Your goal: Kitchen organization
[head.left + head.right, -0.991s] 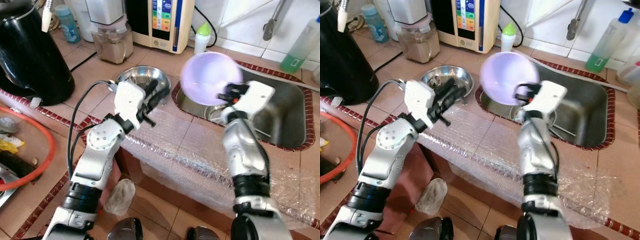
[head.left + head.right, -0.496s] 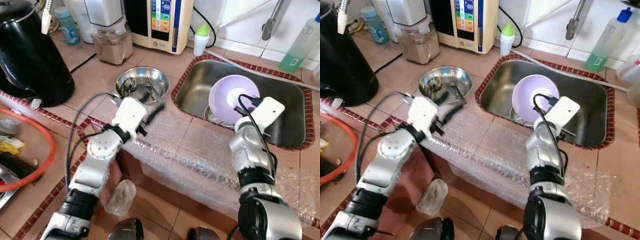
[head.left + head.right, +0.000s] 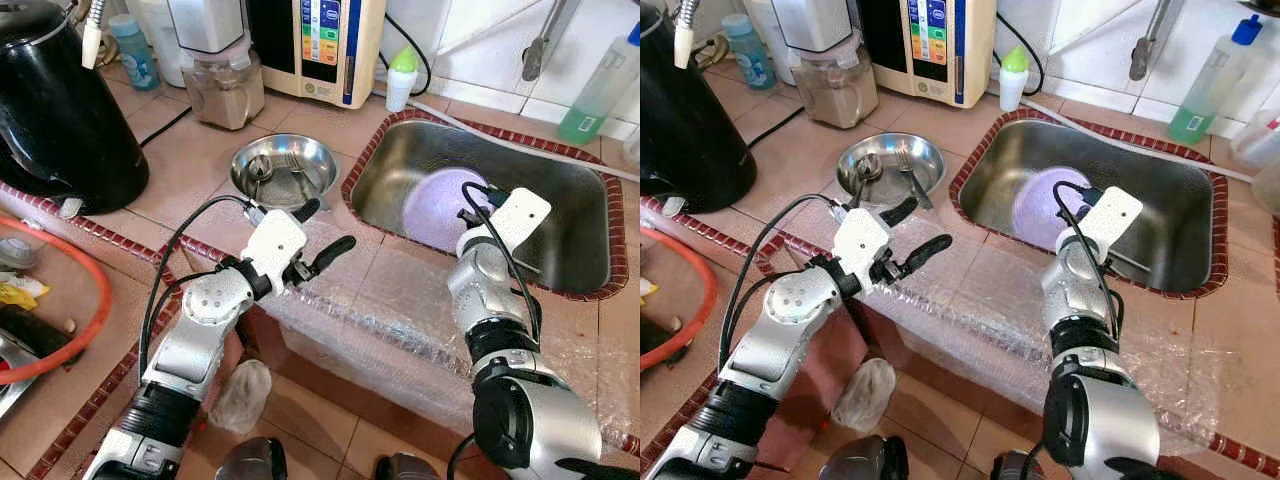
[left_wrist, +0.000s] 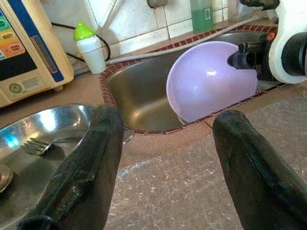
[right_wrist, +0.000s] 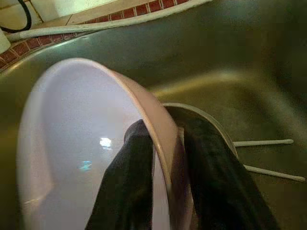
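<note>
In the sink (image 3: 585, 235), our right gripper (image 5: 165, 158) now holds the purple bowl (image 3: 440, 205) low by its rim — lowered, nearly placed; our left gripper (image 3: 325, 232) hovers open.

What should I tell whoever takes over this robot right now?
Right gripper: shut on the rim of the purple bowl, held tilted down inside the sink.
Left gripper: open, holding nothing, over the bubble wrap on the counter edge.
Steel bowl with a fork and spoon sits on the counter left of the sink.
Done: purple bowl is in the sink.
Left: release it, then probably deal with the steel bowl.
</note>
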Robot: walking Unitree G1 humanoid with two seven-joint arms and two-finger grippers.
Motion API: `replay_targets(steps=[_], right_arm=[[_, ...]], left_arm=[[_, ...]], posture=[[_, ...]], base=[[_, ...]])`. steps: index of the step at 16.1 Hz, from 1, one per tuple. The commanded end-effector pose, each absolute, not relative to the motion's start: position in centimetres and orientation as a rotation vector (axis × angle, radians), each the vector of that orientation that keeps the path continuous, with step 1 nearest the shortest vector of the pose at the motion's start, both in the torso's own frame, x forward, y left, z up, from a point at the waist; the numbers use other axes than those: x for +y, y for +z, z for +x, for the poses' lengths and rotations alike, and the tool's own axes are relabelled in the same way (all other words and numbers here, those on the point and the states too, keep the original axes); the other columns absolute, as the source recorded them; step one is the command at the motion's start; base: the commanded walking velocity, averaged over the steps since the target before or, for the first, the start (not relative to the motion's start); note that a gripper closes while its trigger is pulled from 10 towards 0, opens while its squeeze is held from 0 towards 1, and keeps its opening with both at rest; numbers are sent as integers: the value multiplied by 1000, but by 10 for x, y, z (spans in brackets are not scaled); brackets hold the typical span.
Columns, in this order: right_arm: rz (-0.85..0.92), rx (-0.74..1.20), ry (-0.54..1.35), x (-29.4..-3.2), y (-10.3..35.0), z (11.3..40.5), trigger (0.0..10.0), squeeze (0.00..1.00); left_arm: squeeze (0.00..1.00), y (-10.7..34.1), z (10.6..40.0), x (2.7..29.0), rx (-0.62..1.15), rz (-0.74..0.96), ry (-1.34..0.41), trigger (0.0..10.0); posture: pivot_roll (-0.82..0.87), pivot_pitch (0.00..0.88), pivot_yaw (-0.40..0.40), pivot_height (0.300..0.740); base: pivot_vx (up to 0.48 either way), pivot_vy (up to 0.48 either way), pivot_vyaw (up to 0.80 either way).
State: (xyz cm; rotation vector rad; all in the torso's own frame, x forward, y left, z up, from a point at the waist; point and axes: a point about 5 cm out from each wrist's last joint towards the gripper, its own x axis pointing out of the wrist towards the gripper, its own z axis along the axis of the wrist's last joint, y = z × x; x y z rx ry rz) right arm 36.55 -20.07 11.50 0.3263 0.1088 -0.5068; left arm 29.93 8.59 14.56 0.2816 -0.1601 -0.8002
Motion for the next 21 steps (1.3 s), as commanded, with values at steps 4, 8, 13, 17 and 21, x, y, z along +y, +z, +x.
replay_targets(steps=[4, 8, 13, 17, 21], right_arm=[[325, 105, -465, -197, 111, 365, 10000, 1000], [166, -62, -281, -181, 136, 370, 10000, 1000], [178, -147, -67, -154, 144, 357, 10000, 1000], [191, -198, 273, -117, 153, 332, 10000, 1000], [67, -193, 408, -108, 154, 312, 10000, 1000]], left_arm=[[1000, 151, 300, 85, -180, 299, -820, 10000], [1000, 157, 304, 89, -206, 282, -772, 10000], [1000, 161, 311, 102, -237, 278, -649, 10000], [1000, 160, 315, 105, -263, 323, -608, 10000], [1000, 152, 320, 97, -270, 382, -639, 10000]], posture=[[20, 56, 42, 740], [19, 52, 43, 740], [14, 60, 38, 740], [3, 63, 38, 740], [-18, 71, 44, 740]], base=[[0, 0, 0], [0, 0, 0], [0, 0, 0], [0, 0, 0], [0, 0, 0]])
